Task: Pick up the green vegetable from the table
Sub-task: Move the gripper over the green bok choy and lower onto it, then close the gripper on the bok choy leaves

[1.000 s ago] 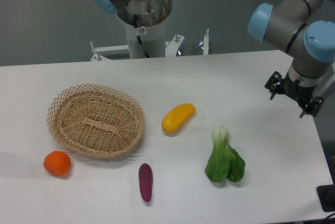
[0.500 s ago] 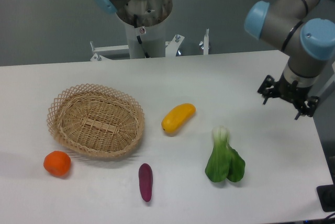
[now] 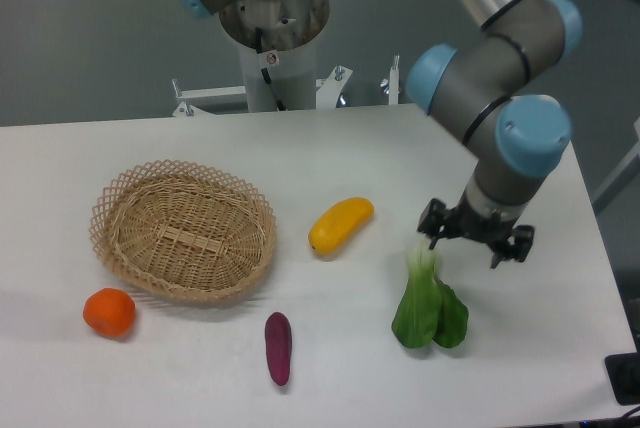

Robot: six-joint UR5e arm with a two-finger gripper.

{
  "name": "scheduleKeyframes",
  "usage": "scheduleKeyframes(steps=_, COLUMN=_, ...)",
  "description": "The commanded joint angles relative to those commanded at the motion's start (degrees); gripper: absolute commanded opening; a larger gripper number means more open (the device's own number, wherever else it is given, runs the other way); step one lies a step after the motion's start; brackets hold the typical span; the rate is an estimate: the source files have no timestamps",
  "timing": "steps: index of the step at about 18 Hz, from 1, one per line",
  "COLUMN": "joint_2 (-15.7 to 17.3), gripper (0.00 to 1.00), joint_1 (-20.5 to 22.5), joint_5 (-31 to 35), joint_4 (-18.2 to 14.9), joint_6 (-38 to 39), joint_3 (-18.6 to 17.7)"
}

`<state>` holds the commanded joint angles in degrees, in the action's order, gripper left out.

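My gripper (image 3: 476, 239) hangs just above the pale stalk end of the green vegetable (image 3: 428, 303), its fingers spread apart and pinching nothing. The vegetable lies on the white counter (image 3: 330, 148) toward five o'clock, leaves pointing at six. At its ten o'clock sits a yellow fruit (image 3: 340, 225); a purple eggplant (image 3: 278, 347), wicker basket (image 3: 183, 230) and orange (image 3: 108, 312) lie farther toward nine.

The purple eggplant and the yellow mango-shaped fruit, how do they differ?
The small purple eggplant is slim and dark; the yellow mango-shaped fruit is plumper and bright. The eggplant lies nearly straight toward the camera; the fruit lies diagonally. Both rest on the white table, outside the wicker basket.
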<state>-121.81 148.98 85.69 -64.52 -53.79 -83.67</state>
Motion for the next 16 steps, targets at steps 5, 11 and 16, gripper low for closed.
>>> scheduleKeyframes(steps=5, joint_2=-1.15, gripper=1.0, joint_1=-0.62, joint_5=0.09, joint_4=5.96, joint_6=0.17, joint_3=-3.6)
scheduleKeyframes(steps=11, joint_2=-1.15, gripper=1.0, joint_1=-0.62, joint_5=0.35, joint_4=10.46, joint_6=0.09, joint_3=-6.24)
scheduleKeyframes(steps=16, joint_2=-1.32, gripper=1.0, joint_1=-0.71, joint_5=0.7, joint_4=11.16, joint_6=0.7, joint_3=-6.68)
